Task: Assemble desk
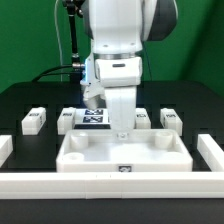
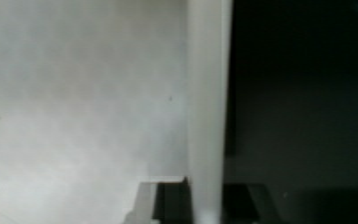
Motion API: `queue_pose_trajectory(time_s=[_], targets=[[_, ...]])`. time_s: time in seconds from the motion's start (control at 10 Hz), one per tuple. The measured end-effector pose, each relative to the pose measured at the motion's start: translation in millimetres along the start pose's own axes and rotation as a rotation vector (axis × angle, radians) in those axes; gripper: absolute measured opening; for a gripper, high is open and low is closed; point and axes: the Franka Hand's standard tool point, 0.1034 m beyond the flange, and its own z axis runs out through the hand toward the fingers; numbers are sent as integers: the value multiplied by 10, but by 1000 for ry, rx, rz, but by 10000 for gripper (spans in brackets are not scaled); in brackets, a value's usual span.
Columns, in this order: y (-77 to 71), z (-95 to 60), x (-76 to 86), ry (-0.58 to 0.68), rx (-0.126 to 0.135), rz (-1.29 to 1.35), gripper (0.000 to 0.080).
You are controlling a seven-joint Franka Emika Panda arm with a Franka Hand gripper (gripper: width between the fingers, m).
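Note:
The white tray-like desk top [image 1: 100, 155] lies on the black table near the front. My gripper [image 1: 122, 130] is down on the top's rear rim, at about its middle. In the wrist view the gripper [image 2: 208, 192] straddles the raised rim [image 2: 208, 90]. One dark finger [image 2: 169, 204] lies on the inner white side, the other on the dark table side, and both press against the rim. Several short white legs lie behind the top: two [image 1: 33, 121] [image 1: 68, 120] toward the exterior view's left and two [image 1: 143, 118] [image 1: 169, 118] toward its right.
The marker board [image 1: 94, 119] lies flat behind the top, under the arm. Long white border rails run along the front [image 1: 110, 183], the left [image 1: 5, 149] and the right [image 1: 211, 150]. A black cable hangs at the back left.

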Motion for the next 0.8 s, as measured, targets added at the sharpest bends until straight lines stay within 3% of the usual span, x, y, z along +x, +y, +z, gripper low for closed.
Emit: queue_pose_trajectory(time_s=[0.2,0.3,0.5,0.6,0.7,0.8], targets=[[163,14,245,21,-18,-7,55],[197,22,310,26,-13,-4,55],[199,23,310,21,32,-1,56],[197,22,306,21,33,0,56],[191,27,304,21,34,1,130],[188,32,300,21,35,1,130]])
